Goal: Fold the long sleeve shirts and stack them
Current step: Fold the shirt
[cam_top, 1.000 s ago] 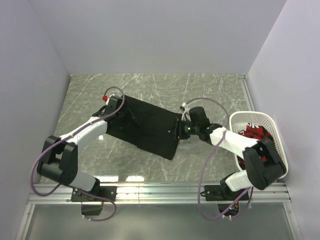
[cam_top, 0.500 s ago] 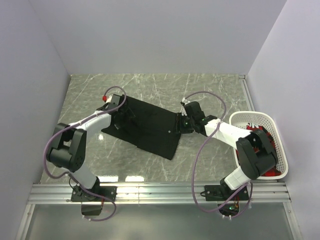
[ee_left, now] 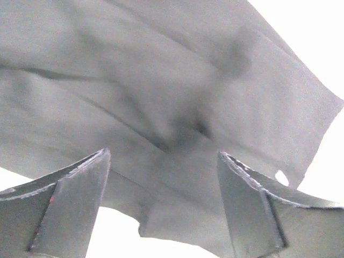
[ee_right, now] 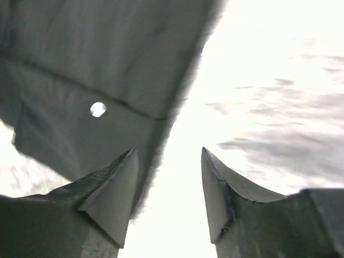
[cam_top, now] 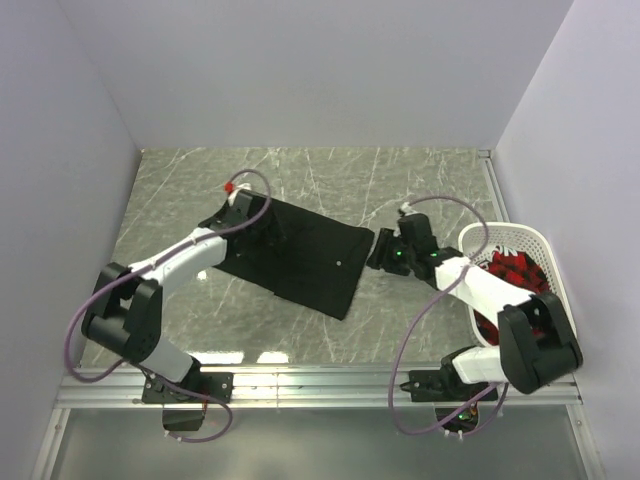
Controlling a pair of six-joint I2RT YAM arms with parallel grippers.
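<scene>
A black shirt (cam_top: 305, 258) is laid on the table (cam_top: 180, 200). The left gripper (cam_top: 262, 224) is held open over it, the right gripper (cam_top: 378, 250) open at its edge.

The light comes from overhead, soft and even, and the pale walls (cam_top: 300, 70) show no hot spots. Two white reflections sit on the table (cam_top: 300, 170) at its near edge, just beside the rail (cam_top: 320, 372). The black shirt (cam_top: 300, 255) reads as a flat dark patch, its folds hardly showing. Both wrist views are overexposed. The table burns out to white, the shirt washes to grey, and the left gripper (ee_left: 164, 155) and right gripper (ee_right: 167, 152) look soft at the bottom edge.
</scene>
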